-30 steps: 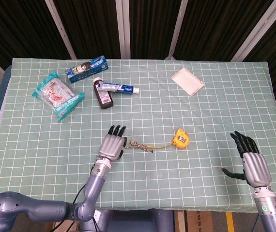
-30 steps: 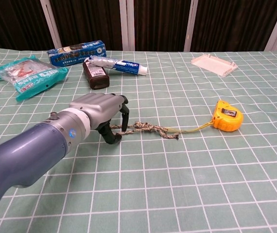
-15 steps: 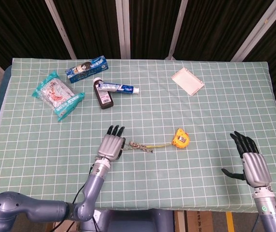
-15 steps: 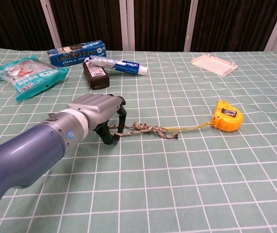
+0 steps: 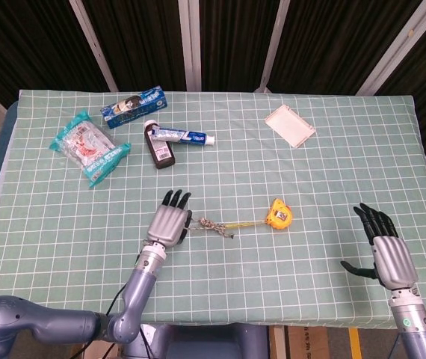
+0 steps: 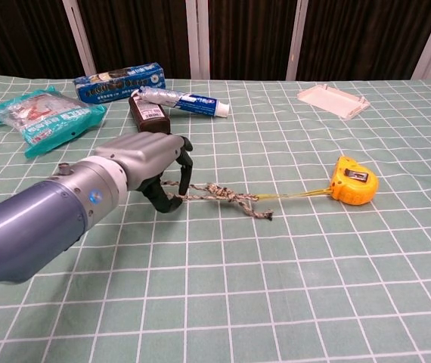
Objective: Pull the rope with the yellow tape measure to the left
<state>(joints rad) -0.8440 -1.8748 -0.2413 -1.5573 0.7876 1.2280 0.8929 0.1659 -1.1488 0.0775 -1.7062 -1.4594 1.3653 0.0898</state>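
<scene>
The yellow tape measure [image 5: 278,213] [image 6: 354,180] lies on the green checked cloth right of centre. A thin yellow cord joins it to a braided rope [image 5: 214,226] [image 6: 223,198] that runs out to the left. My left hand [image 5: 170,222] [image 6: 151,162] is at the rope's left end, fingers curled down, and it pinches that end between thumb and fingers. The rope lies nearly straight between hand and tape measure. My right hand [image 5: 383,250] hovers near the front right edge of the table with fingers spread, holding nothing; only the head view shows it.
At the back left lie a blue toothpaste box [image 5: 133,105] [image 6: 119,82], a toothpaste tube [image 5: 183,135] [image 6: 181,100], a brown bottle [image 5: 161,150] [image 6: 149,117] and a snack packet [image 5: 90,146] [image 6: 41,115]. A white tray [image 5: 290,125] [image 6: 333,100] sits at the back right.
My left hand has risen a little with the rope's end, and the rope lies much as before. The tape measure has shifted little, if at all. The right hand stayed put.
</scene>
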